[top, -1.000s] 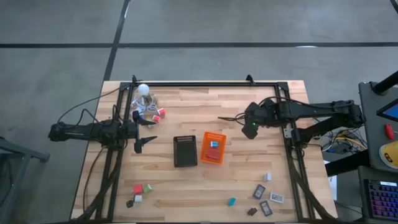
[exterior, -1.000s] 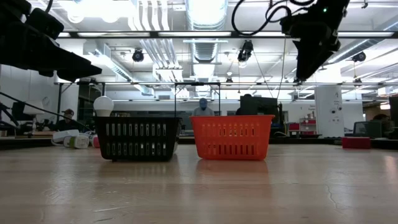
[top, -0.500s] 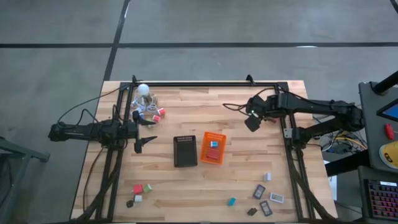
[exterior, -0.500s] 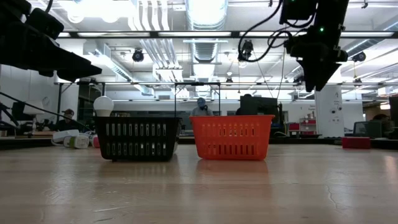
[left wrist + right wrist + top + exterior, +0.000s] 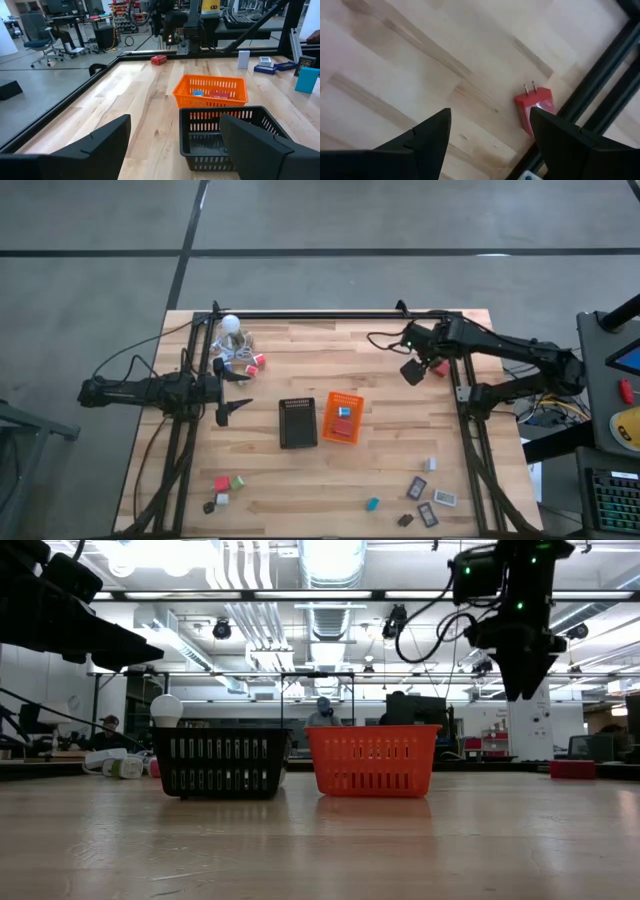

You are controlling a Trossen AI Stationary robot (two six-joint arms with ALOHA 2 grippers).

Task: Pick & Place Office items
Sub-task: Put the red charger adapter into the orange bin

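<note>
1. The right gripper hangs above the table near its far right corner, fingers apart with nothing between them. In the right wrist view a red plug-in charger with 2 prongs lies flat on the wood beside the black frame rail. The claw is not yet lined up over it, though it is probably the next pick.
2. The left gripper waits by the left edge of the table. It is wide open and empty, and seems parked clear of the baskets so the other arm can work.
3. The orange basket and black basket stand side by side at the table's centre, within reach of both arms. The orange one already holds a blue piece and a red piece. The black one appears empty from above.
4. Office items not yet sorted lie in 3 groups:
   - red, green and grey blocks near the front left corner;
   - grey-black rectangles and a teal block towards the front right corner;
   - red pieces near the far left corner, beside the white ball and its coiled cable.
5. No brand, label or writing can be read on any item.
</note>
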